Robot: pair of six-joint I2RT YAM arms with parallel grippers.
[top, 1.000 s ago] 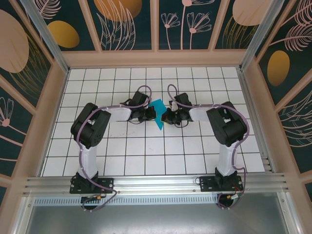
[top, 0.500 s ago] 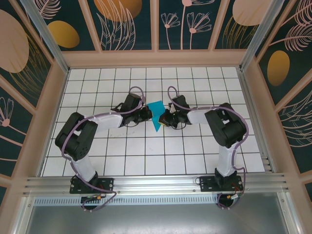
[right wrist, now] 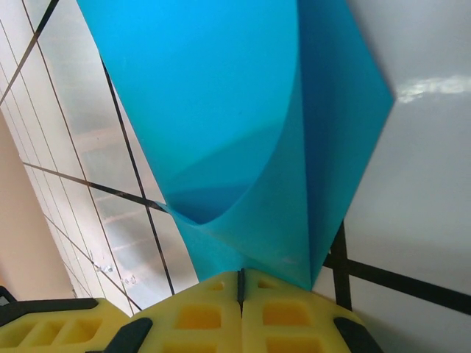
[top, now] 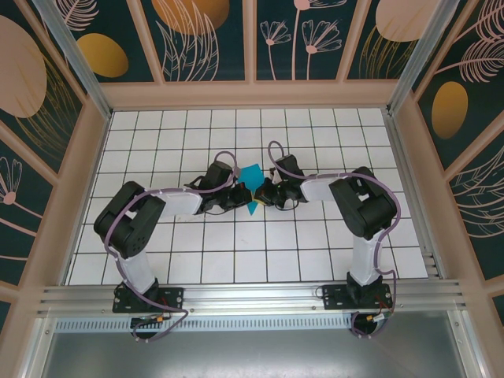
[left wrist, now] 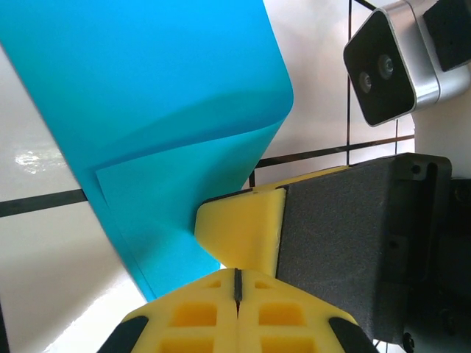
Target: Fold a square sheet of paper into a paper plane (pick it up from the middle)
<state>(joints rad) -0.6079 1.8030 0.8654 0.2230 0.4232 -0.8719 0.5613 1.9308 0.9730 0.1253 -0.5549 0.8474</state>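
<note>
Centre of the white gridded tabletop (top: 236, 260): we see the teal-blue sheet of thin paper (top: 253, 173), partly folded and curling, lying between the two arms' tips. The right gripper (right wrist: 239, 278) has its yellow pads clamped on the sheet's corner. The left gripper (left wrist: 237, 276) is pressed closed at the lower edge; we cannot tell whether it grips. The sheet's long axis extends ahead of both, equally near.

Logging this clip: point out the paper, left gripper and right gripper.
paper (top: 253, 174), top view, its upper flat part.
left gripper (left wrist: 237, 279), left wrist view, seam between shut fingertips.
right gripper (right wrist: 240, 276), right wrist view, seam between shut fingertips.
</note>
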